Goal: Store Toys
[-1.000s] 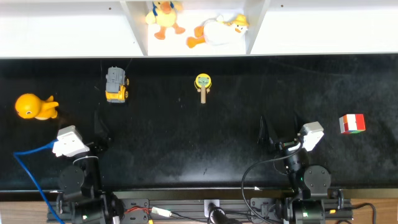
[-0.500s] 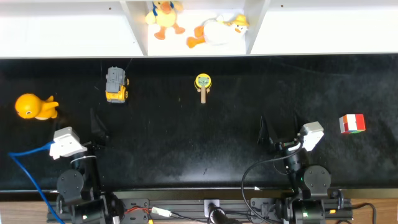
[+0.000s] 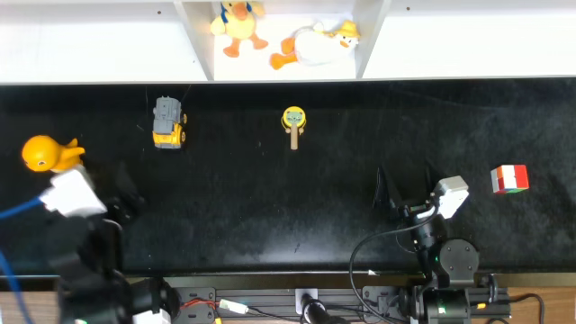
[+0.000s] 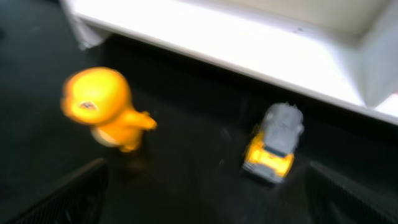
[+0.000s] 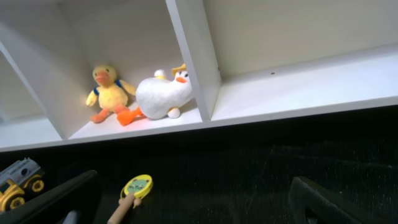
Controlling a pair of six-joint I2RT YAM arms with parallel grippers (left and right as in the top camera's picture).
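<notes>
An orange toy figure (image 3: 49, 154) (image 4: 102, 106) stands at the far left of the black table. A grey and yellow toy truck (image 3: 168, 121) (image 4: 273, 143) sits to its right, near the shelf. A yellow round toy on a stick (image 3: 293, 123) (image 5: 134, 190) lies mid-table, and a red, white and green cube (image 3: 509, 178) at the right. My left gripper (image 3: 124, 191) (image 4: 205, 208) is open, just in front of the orange figure and the truck. My right gripper (image 3: 403, 191) (image 5: 199, 208) is open and holds nothing, left of the cube.
A white shelf unit (image 3: 99, 45) runs along the table's back edge. Its middle compartment holds a yellow duck plush (image 3: 238, 20) (image 5: 107, 87) and a white goose plush (image 3: 315, 43) (image 5: 163, 96). A blue cable (image 3: 18, 211) trails from the left arm.
The left arm has swung left and farther up the table, toward the orange figure. The right arm and all toys have stayed put.
</notes>
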